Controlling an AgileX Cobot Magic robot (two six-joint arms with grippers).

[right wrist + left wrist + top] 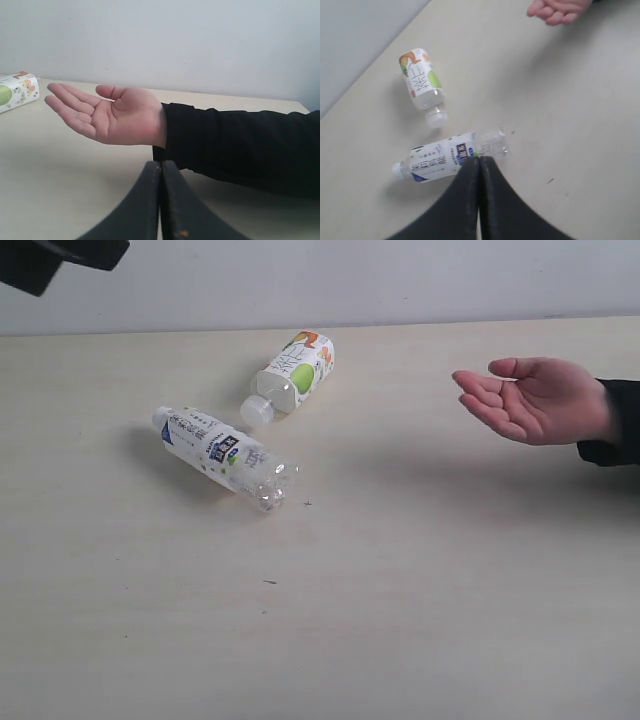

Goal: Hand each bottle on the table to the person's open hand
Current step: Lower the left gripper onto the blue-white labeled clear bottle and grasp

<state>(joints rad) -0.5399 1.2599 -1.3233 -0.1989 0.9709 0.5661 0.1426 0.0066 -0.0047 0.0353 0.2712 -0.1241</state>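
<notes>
Two bottles lay on their sides on the pale tabletop (420,620), left of centre. The blue-white-label bottle (225,457) was the nearer one. The green-apple-label bottle (295,372) lay just beyond it, its white cap pointing at the first bottle's side, close but apart. The person's open hand (530,400) hovered palm-up well to the right, clear of both.

The left end effector (479,159) hung above the blue-white-label bottle with its jaws pressed together and nothing between them. The right end effector (161,163) was likewise closed and empty, close in front of the hand and its black sleeve (240,150).

Probable hazards:
- **Closed descent:** coming down with the jaws unopened would strike the bottle rather than straddle it.
- **Rolling and slipping:** each bottle rested on a round, smooth wall, so an off-centre touch could roll it away. A squeeze on the thin clear body could make it slip out.
- **Neighbour contact:** because the two lay so close, a nudge to one might set the other moving.
- **Handover:** the carry to the hand looked long, so an early release would drop the bottle short of the palm.
- **Right arm:** any careless motion on that side risked touching the person's wrist.
</notes>
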